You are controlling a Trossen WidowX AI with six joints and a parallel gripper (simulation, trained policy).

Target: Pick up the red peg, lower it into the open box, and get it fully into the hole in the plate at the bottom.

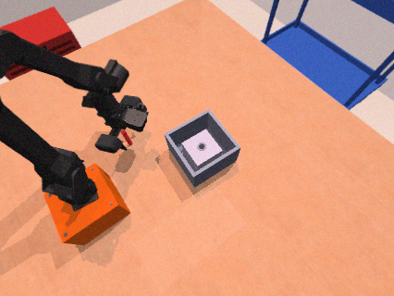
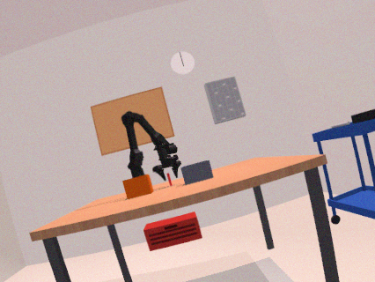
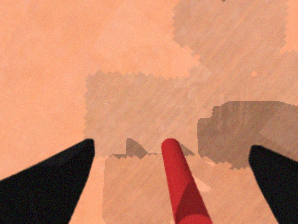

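Note:
The red peg (image 1: 127,138) (image 2: 169,180) (image 3: 181,182) stands upright on the table, left of the box in the top view. My gripper (image 2: 171,177) (image 3: 171,149) is open, pointing down, with its fingers on either side of the peg in the wrist view. The peg is nearer the right finger low in that view, with a gap on each side. The open grey box (image 1: 217,167) (image 2: 197,173) stands on the table. A pale plate (image 1: 210,153) with a round dark hole (image 1: 202,146) lies at its bottom. The inside of the box is hidden in the exterior view.
The orange block (image 1: 85,222) (image 2: 138,187) under the arm's base stands on the wooden table (image 1: 277,208) (image 2: 264,169), near the peg. A blue cart (image 1: 324,60) (image 2: 356,200) and a red toolbox (image 1: 39,30) (image 2: 172,231) are beyond the table. Arm shadows fall around the peg.

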